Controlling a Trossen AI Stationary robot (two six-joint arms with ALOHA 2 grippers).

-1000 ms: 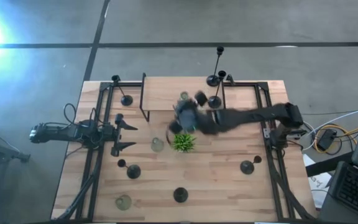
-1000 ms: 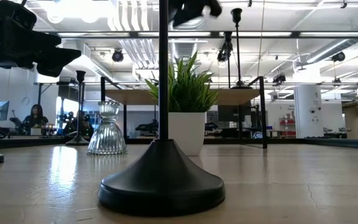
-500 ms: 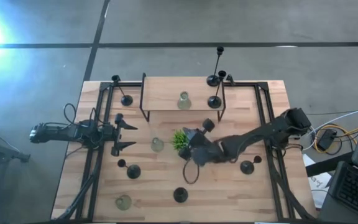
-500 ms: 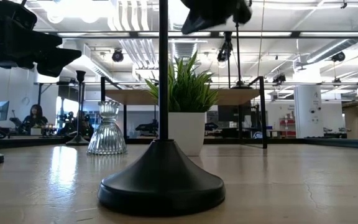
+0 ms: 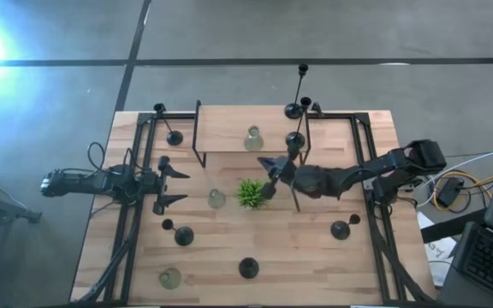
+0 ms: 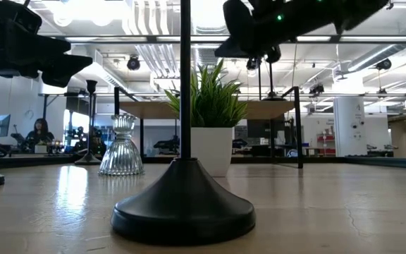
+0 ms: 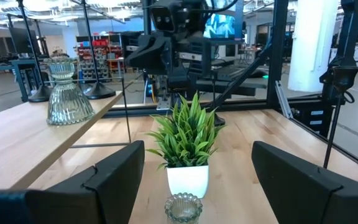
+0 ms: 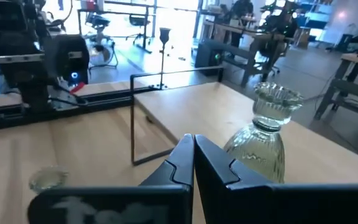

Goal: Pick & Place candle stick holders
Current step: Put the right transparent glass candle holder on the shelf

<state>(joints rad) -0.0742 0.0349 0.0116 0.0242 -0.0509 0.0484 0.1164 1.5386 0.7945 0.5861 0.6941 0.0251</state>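
right gripper point(image 5: 268, 162) pinched shut on nothing, above the table beside the plant point(image 5: 251, 194) — left gripper point(image 5: 171, 186) wide open, empty.

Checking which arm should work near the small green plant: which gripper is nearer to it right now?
The right. The right gripper, shut and empty, is just beside the green plant, toward the shelf. The left gripper, open, waits apart from it at the table's left side.
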